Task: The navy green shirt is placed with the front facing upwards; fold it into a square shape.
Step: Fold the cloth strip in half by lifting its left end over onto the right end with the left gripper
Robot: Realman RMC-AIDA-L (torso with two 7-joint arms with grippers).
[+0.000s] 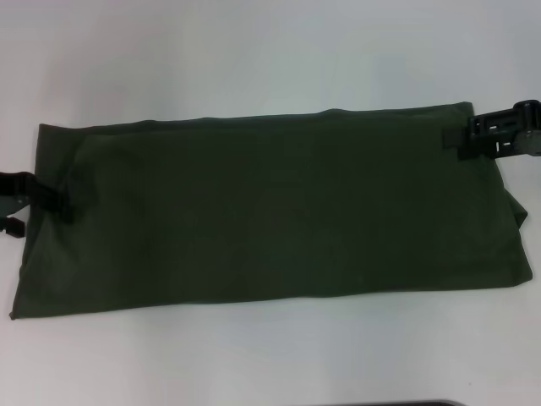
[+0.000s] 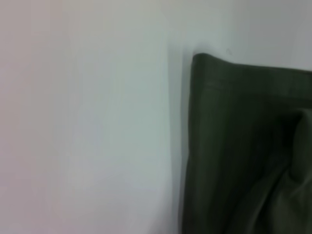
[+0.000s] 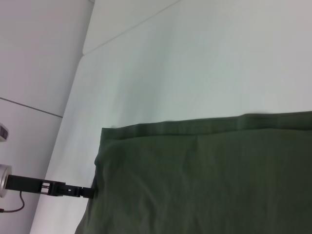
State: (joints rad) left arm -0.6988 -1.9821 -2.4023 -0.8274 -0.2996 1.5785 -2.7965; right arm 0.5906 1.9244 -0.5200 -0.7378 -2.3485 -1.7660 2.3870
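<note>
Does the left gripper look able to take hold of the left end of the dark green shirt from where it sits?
Probably yes: the left gripper already sits on the dark olive-green folded cotton shirt at its left edge, nothing between them.

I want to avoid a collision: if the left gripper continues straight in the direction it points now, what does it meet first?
The left gripper points inward at the shirt's left edge, so the navy green shirt comes first. Only cloth lies beyond; the right gripper sits far across, probably off this line.

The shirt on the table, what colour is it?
The shirt is plain dark olive green, clearest in the head view.
</note>
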